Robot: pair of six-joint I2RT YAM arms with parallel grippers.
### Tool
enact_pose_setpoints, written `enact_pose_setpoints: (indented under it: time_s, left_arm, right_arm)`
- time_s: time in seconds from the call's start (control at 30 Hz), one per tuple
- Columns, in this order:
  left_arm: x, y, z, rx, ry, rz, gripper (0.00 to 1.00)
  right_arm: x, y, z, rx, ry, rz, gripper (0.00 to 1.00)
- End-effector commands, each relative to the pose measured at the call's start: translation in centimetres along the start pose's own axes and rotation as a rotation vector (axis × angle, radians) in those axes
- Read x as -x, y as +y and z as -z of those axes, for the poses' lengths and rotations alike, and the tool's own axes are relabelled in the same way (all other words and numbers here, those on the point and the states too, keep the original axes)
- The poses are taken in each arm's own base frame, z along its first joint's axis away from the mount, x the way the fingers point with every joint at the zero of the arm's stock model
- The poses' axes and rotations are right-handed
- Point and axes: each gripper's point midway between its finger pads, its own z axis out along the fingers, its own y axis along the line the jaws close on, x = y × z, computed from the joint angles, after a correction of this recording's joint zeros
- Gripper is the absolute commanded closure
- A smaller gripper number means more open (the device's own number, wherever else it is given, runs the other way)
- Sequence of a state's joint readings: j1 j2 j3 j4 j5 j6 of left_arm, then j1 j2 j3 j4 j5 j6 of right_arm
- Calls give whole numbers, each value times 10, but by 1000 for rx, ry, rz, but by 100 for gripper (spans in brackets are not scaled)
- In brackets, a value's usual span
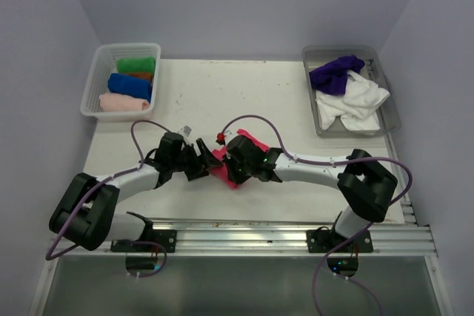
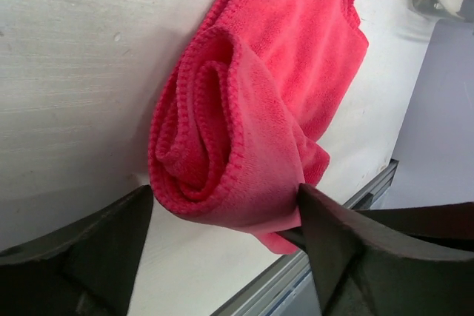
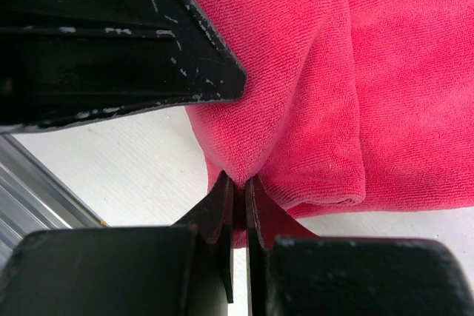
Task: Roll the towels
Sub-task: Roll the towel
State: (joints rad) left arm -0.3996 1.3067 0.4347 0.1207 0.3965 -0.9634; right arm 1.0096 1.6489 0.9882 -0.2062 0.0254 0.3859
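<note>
While right pincer (image 3: pixel 238 183) is clamped on a fold of the hot pink towel (image 2: pixel 296 57), open left pincer (image 2: pixel 224 190) straddles its rolled end; roll axis lies roughly front-back.

The left arm (image 1: pixel 126 179) and right arm (image 1: pixel 318 168) bend inward to meet, the left gripper (image 2: pixel 226 194) with jaws spread wide, the right gripper (image 3: pixel 238 186) pinched tight on the pink towel (image 3: pixel 385 72).

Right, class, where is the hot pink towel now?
In the top view, the hot pink towel lies on the table, front centre, between the left gripper and right gripper.
</note>
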Motion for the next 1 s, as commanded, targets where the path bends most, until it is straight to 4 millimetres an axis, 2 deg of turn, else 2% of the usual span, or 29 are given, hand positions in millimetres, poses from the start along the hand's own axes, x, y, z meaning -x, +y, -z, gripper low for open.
enact_pose_setpoints:
  time_s: [0.0, 0.07, 0.1, 0.17, 0.2, 0.23, 0.27, 0.3, 0.33, 0.37, 0.5, 0.7, 0.9, 0.97]
  left_arm:
    - [9, -9, -6, -51, -23, -6, 23]
    - [9, -6, -10, -36, -12, 4, 36]
    - [10, -5, -13, -24, -5, 10, 52]
    - [9, -5, -16, -19, 11, 16, 72]
    - [8, -3, -16, -3, 25, 22, 89]
    - [10, -5, -18, 1, 31, 19, 97]
    - [9, -4, -18, 10, 42, 17, 100]
    - [8, -4, -17, 31, 59, 23, 100]
    - [7, -1, -17, 45, 70, 19, 100]
    - [6, -2, -16, 50, 80, 19, 100]
    - [-1, 1, -11, 89, 127, 35, 100]
    - [-4, 2, -7, 122, 158, 49, 100]
    - [-4, -2, -2, 123, 162, 50, 100]
    - [-4, -2, -2, 120, 164, 49, 100]
  right_arm:
    - [8, 10, 3, 41, -36, -19, 100]
    - [7, 10, 4, 43, -34, -15, 100]
    - [6, 10, 5, 42, -34, -6, 100]
    - [6, 11, 8, 48, -37, 15, 100]
    - [6, 11, 9, 39, -36, 46, 100]
    - [0, 13, 12, 19, -19, 80, 99]
    - [10, 8, 14, -51, -56, 104, 70]
    - [12, 7, 16, -82, -64, 141, 56]
    - [8, 12, 19, -102, -60, 180, 47]
    - [19, 10, 21, -149, -95, 200, 40]
    - [32, 14, 27, -231, -140, 307, 38]
    - [28, 27, 7, -277, -119, 427, 40]
    - [21, 20, -20, -334, -114, 489, 48]
    - [22, 17, -24, -354, -122, 489, 56]
